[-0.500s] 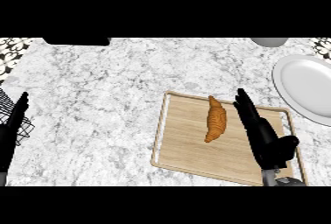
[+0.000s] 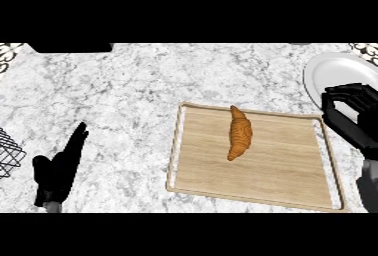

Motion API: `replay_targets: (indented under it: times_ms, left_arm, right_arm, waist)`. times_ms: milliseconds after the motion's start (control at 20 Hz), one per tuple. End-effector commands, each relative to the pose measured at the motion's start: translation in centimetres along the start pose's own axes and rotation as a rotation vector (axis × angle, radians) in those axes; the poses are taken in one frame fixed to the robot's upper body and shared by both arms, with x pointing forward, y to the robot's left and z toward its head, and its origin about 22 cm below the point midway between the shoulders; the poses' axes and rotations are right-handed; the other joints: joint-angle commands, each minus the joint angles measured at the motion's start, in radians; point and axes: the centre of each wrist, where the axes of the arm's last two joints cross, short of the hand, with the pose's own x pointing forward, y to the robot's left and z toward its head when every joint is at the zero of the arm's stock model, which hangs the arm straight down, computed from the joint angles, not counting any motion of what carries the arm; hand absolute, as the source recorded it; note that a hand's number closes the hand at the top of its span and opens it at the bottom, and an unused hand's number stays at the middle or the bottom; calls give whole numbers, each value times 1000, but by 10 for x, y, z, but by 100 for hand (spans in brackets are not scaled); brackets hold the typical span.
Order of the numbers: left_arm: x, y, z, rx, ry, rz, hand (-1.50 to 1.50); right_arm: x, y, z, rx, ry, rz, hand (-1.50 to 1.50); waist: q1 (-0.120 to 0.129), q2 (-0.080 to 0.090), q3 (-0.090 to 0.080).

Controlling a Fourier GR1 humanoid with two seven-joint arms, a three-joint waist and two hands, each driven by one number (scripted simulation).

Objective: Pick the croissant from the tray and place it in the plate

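While the croissant [image 2: 239, 133] lies untouched on the wooden tray [image 2: 288, 192], the task has yet to get past its first step. The tray sits toward the right part of the marble worktop [image 2: 133, 90], nearer the front edge than the back, and the croissant rests in the tray's left-centre, its long axis running roughly from back to front with a slight bend; the thinner upper tip points toward the worktop's back edge, the lower tip toward the front and a little left.

The right robot hand [image 2: 348, 115] hangs at the worktop's right edge, over the gap between the tray's right rim and the white plate [image 2: 332, 67], which occupies the back right corner. Its fingers are curled in toward the thumb but enclose nothing. From this hand the croissant lies to the left and slightly toward the front, apart from it, with bare tray between them. The left robot hand [image 2: 59, 170] rests near the front left, fingers straight and together, well apart from the tray.

The right hand is plainly the nearer one, so I judge the coming move to be a leftward reach, with the fingers spread to close across the croissant's narrow width rather than along its length
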Motion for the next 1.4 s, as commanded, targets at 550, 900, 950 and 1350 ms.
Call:
replay_targets:
  times_ms: [550, 900, 950, 1350]
  left_arm:
    - [-2, -55, 7, -130, 146, 158, 0]
    - [-4, -49, 0, -124, 143, 157, 0]
    - [-2, -58, 12, -139, 152, 146, 0]
    - [4, -47, -13, -129, 134, 129, 0]
  right_arm:
    - [-43, -66, 25, 2, -15, 88, -150]
    - [13, -54, 8, 318, 101, 344, -150]
    - [13, -34, 4, 321, 110, 359, -150]
    - [31, 21, 17, 402, 192, 440, -150]
  waist:
    - [13, -10, -3]
    - [12, -11, -5]
    - [30, -10, -4]
    - [20, -7, -3]
